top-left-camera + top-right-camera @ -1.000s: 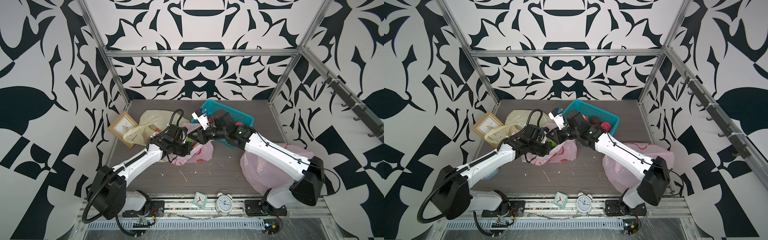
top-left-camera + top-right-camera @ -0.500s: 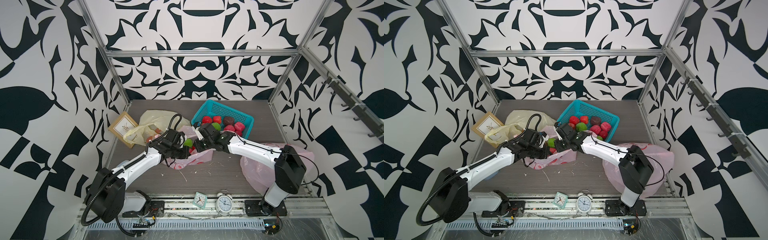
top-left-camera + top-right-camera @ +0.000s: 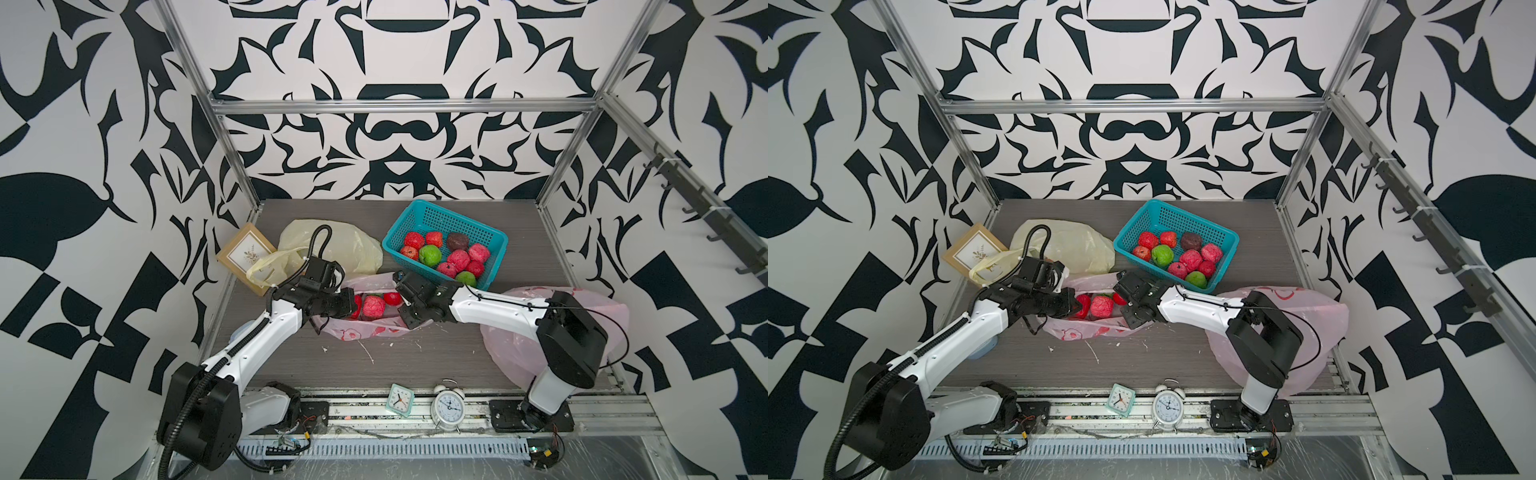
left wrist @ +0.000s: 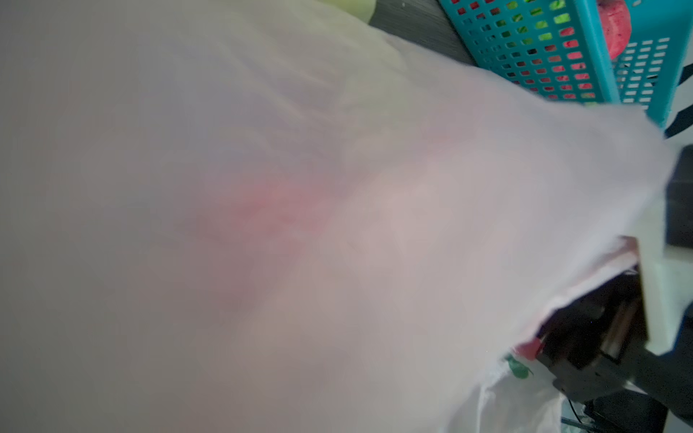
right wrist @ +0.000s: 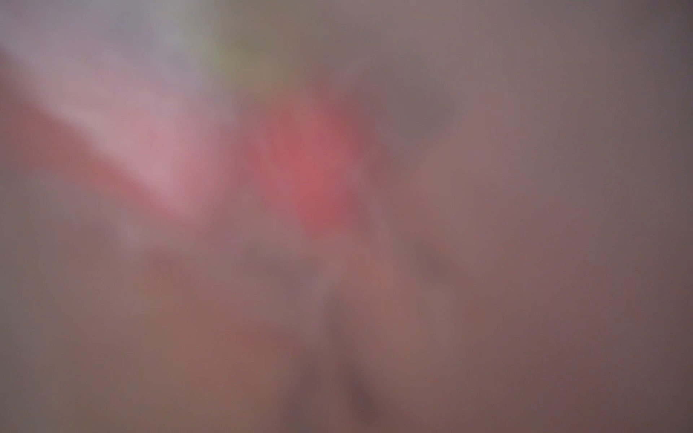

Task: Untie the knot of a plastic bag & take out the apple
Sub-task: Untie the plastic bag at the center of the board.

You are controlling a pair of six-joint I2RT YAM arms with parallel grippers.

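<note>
In both top views the left tool [image 3: 352, 305] [image 3: 1074, 305], pressed together, meets the left rim of the translucent pink plastic bag [image 3: 365, 331] [image 3: 1084, 331]. How far the right tool [image 3: 402, 306] [image 3: 1126, 305] spreads cannot be told. A rough red apple [image 3: 373, 306] [image 3: 1101, 306] lies inside the bag, with bare table [image 3: 415, 357] [image 3: 1154, 357] in front. The right wrist view shows only blurred pink film.

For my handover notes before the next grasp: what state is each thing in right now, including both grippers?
pink plastic bag: lying on the table, mouth open.
apples in the bag: inside the mouth, not yet out.
left gripper: shut, at the bag's rim.
right gripper: at the bag's mouth beside a red apple; jaws unreadable.
teal basket: upright, holding fruit.
yellow bag: lying crumpled.
</note>
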